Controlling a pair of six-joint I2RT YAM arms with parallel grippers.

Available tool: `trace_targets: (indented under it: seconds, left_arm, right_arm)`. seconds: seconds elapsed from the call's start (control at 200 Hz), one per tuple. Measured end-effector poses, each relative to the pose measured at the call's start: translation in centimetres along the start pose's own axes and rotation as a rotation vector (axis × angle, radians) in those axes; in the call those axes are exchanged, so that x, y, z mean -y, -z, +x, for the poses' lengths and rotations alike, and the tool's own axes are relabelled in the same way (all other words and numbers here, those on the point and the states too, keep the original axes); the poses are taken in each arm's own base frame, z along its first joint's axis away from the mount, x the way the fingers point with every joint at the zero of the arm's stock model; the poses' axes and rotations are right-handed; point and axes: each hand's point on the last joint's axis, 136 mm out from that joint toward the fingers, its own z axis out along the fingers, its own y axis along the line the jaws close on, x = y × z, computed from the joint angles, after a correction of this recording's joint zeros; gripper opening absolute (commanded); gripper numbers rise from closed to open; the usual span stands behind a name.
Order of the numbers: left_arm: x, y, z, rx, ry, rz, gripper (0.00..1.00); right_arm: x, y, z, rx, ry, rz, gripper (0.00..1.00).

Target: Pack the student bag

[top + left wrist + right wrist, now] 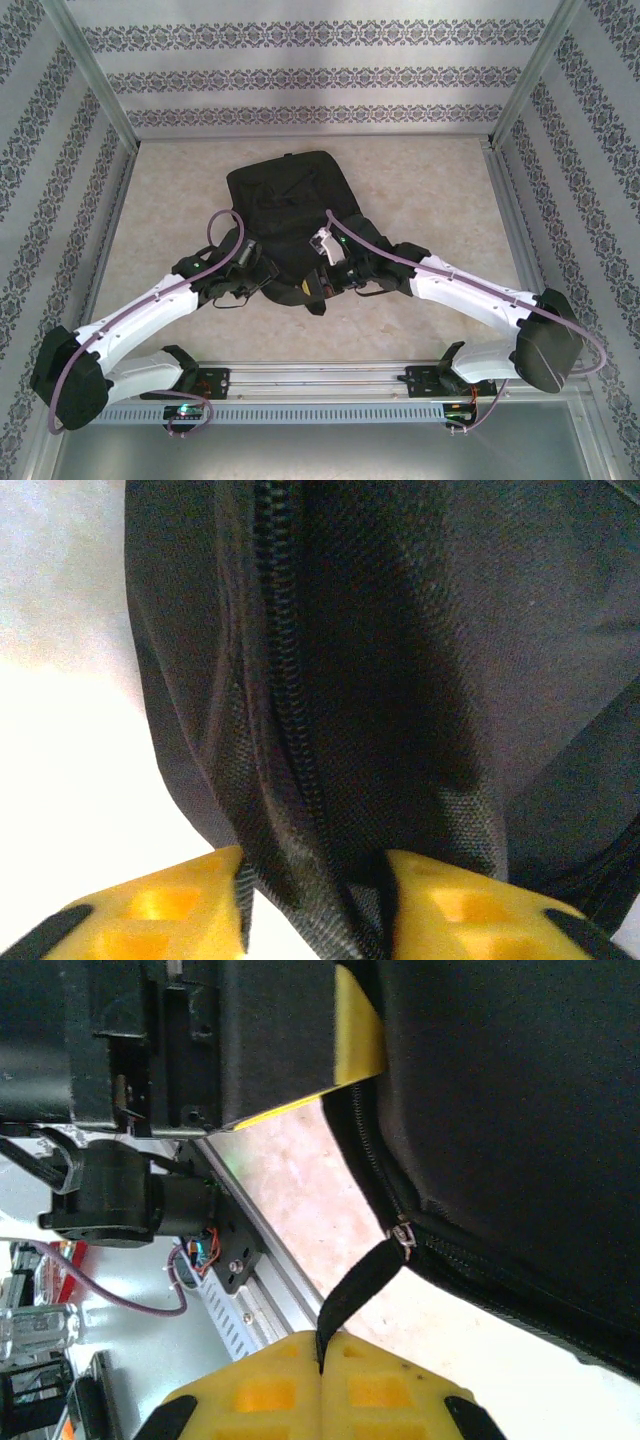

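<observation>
**A:** From above, where do we find the student bag (285,190)?

**B:** It lies flat in the middle of the counter (420,190). Our left arm (150,300) and right arm (470,290) both reach in to the bag's end nearest the counter's near edge, so we can work it from two sides.

**A:** And at the left wrist?

**B:** Our left claw (315,900) is closing on a raised fold of the bag's fabric, right beside the zipper (285,680). We judge it will be held there as an anchor, so that a tug on the zip doesn't drag the whole bag along.

**A:** And the right wrist?

**B:** Our right claw (322,1350) is pressed together on the black pull strap (360,1280), which runs up to the slider (403,1232). We reckon the strap gives us a surer hold than the small slider would. We cannot tell how far the zip is open.
</observation>
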Motion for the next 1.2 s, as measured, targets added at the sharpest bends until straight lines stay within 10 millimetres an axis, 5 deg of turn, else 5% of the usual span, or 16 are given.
trace_targets:
  seconds: [0.205,0.485,0.789,1.199]
  left_arm:
    - [-0.1,-1.4,0.0,-0.004,0.000,-0.009,0.00]
    - [0.1,-2.0,0.0,-0.004,-0.018,-0.011,0.00]
    - [0.1,-2.7,-0.1,-0.007,-0.024,-0.017,0.00]
    - [0.3,-2.9,-0.1,-0.005,-0.024,-0.014,0.00]
  right_arm:
    - [1.1,-0.1,0.4,-0.004,-0.020,0.025,0.00]
    - [2.3,-0.4,1.1,-0.026,-0.048,0.044,0.00]
    - [3.3,-0.8,1.8,-0.038,-0.082,0.039,0.33]
    - [3.4,-2.4,1.3,-0.052,-0.102,-0.003,0.39]
